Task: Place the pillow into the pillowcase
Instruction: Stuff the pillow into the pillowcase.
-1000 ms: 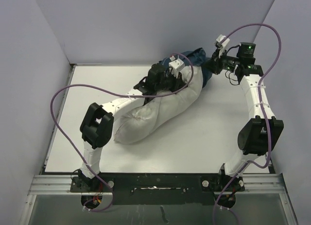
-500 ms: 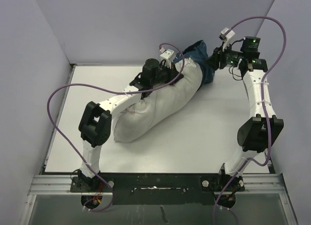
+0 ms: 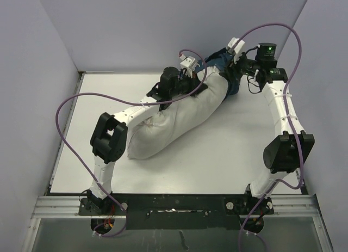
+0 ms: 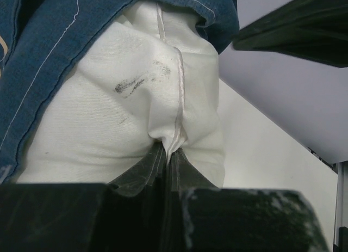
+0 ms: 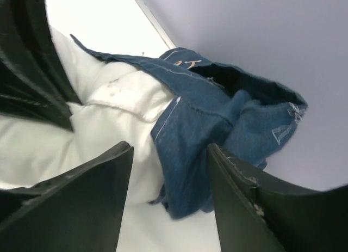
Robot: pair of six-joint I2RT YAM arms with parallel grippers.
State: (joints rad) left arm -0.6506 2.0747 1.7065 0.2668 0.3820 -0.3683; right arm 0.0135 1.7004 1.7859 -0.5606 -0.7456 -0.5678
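Most of the pillow [image 3: 163,129] lies bare on the table [image 3: 234,154], trailing back from your left gripper [image 4: 168,165] toward the arm bases. By my judgement the task is at an early stage. Only the far end of the pillow is capped, and nearly its whole length has yet to go in.

Your left gripper is closed tight, pinching a puckered seam of the white cover between its fingertips. Just ahead of that pinch, and wrapping over the top and one side of it, runs the stitched hem of the pillowcase [image 5: 217,116]. The case mouth therefore sits just beyond the grip and does not reach past it.

Farther out, your right gripper [image 5: 168,151] hangs over the covered end with its jaws well apart and nothing clamped between them. The blue hem lies directly ahead of the gap, with white pillow cloth showing to one side of it. Beyond the fingertips the rest of the case is slack and bunched in a heap against the back wall [image 3: 163,29]. I'd say that loose fabric has to be drawn back along the pillow toward you.
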